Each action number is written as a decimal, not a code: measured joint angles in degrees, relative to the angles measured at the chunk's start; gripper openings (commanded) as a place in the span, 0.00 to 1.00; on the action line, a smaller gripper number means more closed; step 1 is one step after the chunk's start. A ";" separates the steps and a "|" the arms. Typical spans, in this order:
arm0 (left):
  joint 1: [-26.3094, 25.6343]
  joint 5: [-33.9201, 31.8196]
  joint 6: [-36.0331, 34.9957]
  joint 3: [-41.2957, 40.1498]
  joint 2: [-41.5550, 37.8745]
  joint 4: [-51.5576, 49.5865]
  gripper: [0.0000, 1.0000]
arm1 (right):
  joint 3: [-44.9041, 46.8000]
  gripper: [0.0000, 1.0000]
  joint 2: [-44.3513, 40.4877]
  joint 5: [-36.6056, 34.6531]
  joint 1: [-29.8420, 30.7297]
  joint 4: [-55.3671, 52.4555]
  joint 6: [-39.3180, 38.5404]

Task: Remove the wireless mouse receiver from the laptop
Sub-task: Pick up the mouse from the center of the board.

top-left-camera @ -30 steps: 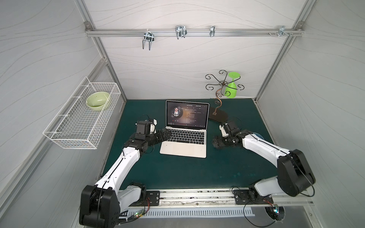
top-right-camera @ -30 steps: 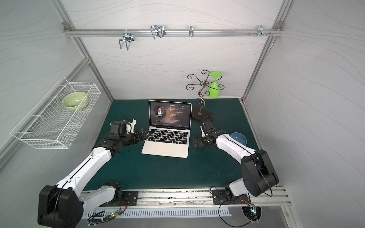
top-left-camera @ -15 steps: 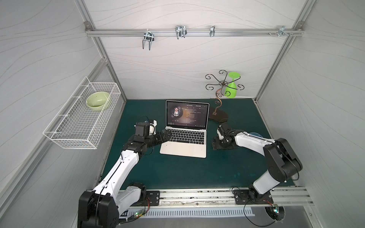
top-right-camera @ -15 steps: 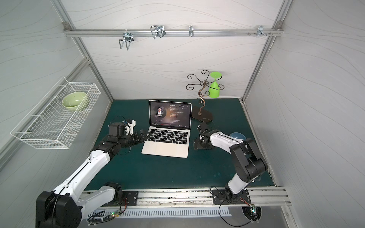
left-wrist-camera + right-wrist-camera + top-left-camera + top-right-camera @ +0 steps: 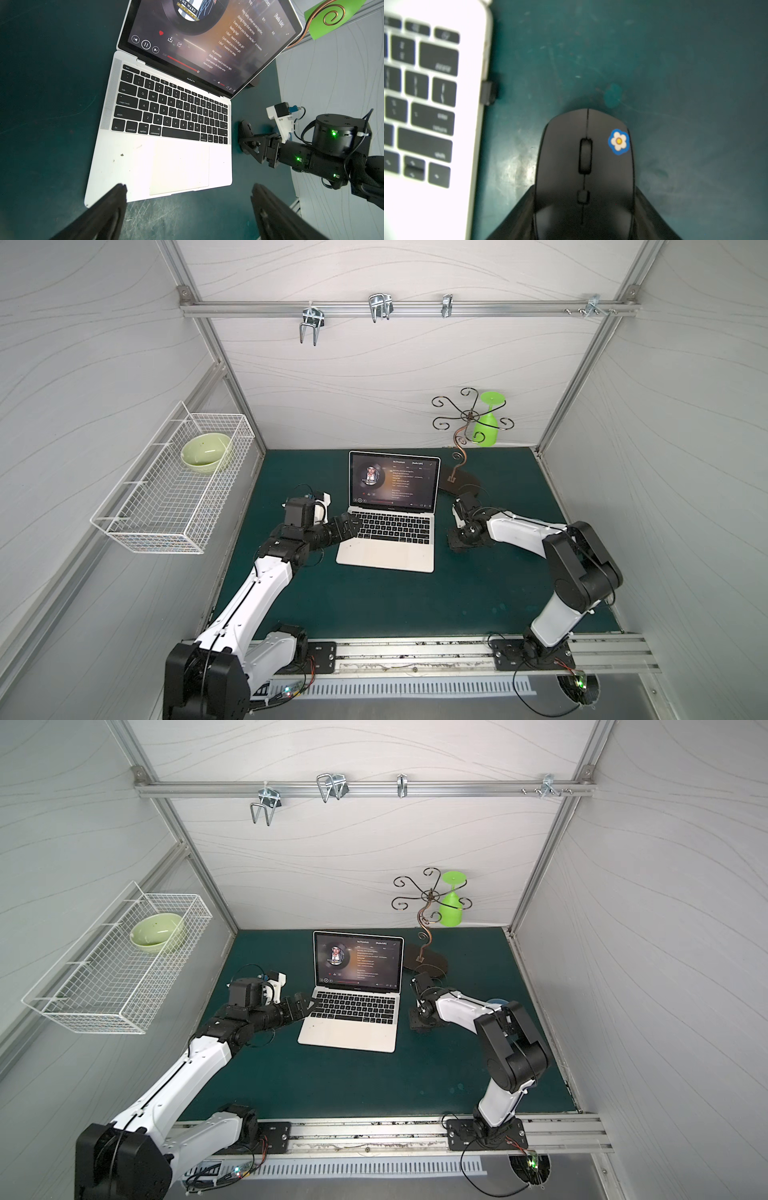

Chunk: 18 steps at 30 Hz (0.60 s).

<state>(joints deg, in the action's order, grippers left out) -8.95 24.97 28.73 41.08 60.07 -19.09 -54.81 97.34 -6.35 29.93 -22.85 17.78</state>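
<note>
Right wrist view: the right gripper (image 5: 584,207) straddles a black mouse (image 5: 562,158). One dark finger (image 5: 517,209) lies along each side of the mouse. No gap shows between fingers and shell, but black on black hides whether they press, so I cannot tell if the mouse is gripped. The mouse sits on the green mat (image 5: 675,62) and bears a blue flower sticker (image 5: 618,141) beside its scroll wheel.

Just beyond the mouse's nose and off to one side, the wireless mouse receiver (image 5: 489,93), a small black stub, juts from the right edge of the laptop (image 5: 467,145), level with the keys. It is still plugged in and apart from the gripper.

The left gripper (image 5: 187,209) has its fingers (image 5: 108,209) spread wide, with nothing between them. In both top views it hangs at the laptop's left edge beside the keyboard.

The laptop stands open mid-mat, its screen lit with a round portrait and lines of text. Behind it to the right stands a curled wire stand (image 5: 459,439) with a green glass (image 5: 487,425) hung upside down. A wire basket (image 5: 174,497) on the left wall holds a green bowl (image 5: 205,450).
</note>
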 measured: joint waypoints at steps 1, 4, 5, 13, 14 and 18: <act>0.00 0.09 0.00 0.00 0.00 0.00 0.97 | 0.02 0.38 -0.15 0.26 0.00 -0.13 -0.02; 0.00 1.14 0.00 0.00 0.02 0.00 0.97 | 0.02 0.36 -2.38 1.99 0.02 -2.14 0.00; 0.00 1.79 0.00 0.02 0.04 0.04 0.97 | 0.00 0.35 -4.22 3.43 0.02 -3.19 0.02; 0.00 13.16 -3.67 3.54 2.01 0.96 0.93 | -6.25 0.35 -18.56 30.23 -0.42 -6.40 3.23; 0.00 15.17 -5.53 4.90 2.08 0.98 0.92 | -7.32 0.34 -18.58 35.10 -0.46 -5.84 4.02; 0.00 21.55 -14.58 8.22 1.09 2.40 0.90 | -7.96 0.35 -18.01 52.41 -0.55 -1.95 9.20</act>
<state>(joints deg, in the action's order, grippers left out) -8.95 46.52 14.15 49.30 61.17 -16.69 -62.76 79.33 46.06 29.39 -24.80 26.98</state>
